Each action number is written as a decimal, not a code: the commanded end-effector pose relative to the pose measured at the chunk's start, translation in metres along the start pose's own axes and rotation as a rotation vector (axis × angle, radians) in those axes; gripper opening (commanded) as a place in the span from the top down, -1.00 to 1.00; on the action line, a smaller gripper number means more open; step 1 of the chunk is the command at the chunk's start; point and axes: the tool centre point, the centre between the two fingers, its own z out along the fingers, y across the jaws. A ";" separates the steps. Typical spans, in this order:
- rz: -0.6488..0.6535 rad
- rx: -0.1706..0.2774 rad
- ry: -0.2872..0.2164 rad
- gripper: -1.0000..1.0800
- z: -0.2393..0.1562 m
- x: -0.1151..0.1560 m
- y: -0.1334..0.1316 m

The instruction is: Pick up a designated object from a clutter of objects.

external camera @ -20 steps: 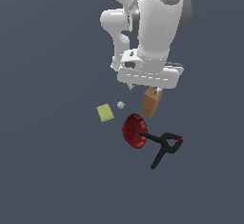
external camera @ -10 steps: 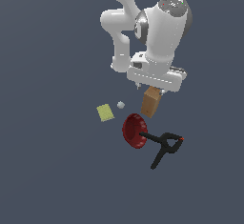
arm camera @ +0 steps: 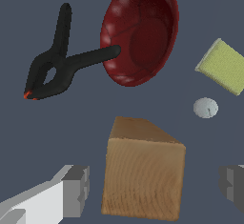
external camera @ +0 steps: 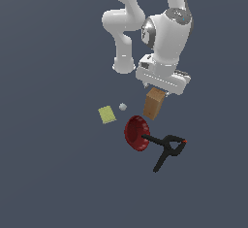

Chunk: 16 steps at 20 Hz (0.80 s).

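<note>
— What differs from a second ago?

— My wrist has swung and tipped toward the exterior view's right, and my hand now hangs directly above the tall rectangular brown box with the wood-grain faces (external camera: 154, 103). The items themselves lie where they lay before.

— How do your jaws stand?

— My gripper (arm camera: 155, 189) is spread wide. In the wrist view one grey-padded finger (arm camera: 76, 191) shows on one side of the box (arm camera: 143, 173) and the other pad at the far edge of the picture on the other side, each with a gap to the wood. I pinch nothing.

— Where is that box among the rest?

— It stands upright on the dark grey floor (external camera: 53, 173), the tallest of the cluster, just beside the dark red glossy round bowl (external camera: 136, 133), which is tipped up on its rim.

— Anything in the bowl?

— One handle of the matte black spring clamp with orange tips (external camera: 167, 147) reaches over the rim; otherwise I see only the bowl's smooth red inside (arm camera: 143, 35).

— And the others?

— A tiny pale grey ball (external camera: 123, 106) sits near the box, between it and a flat yellow-green square pad (external camera: 107, 114) with a soft, spongy look. Both are apart from the bowl.
</note>
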 end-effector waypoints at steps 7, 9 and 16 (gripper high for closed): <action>0.089 0.004 0.002 -0.92 0.012 -0.019 -0.001; 0.099 0.004 0.002 -0.92 0.013 -0.021 -0.001; 0.103 0.004 0.002 -0.92 0.015 -0.022 -0.001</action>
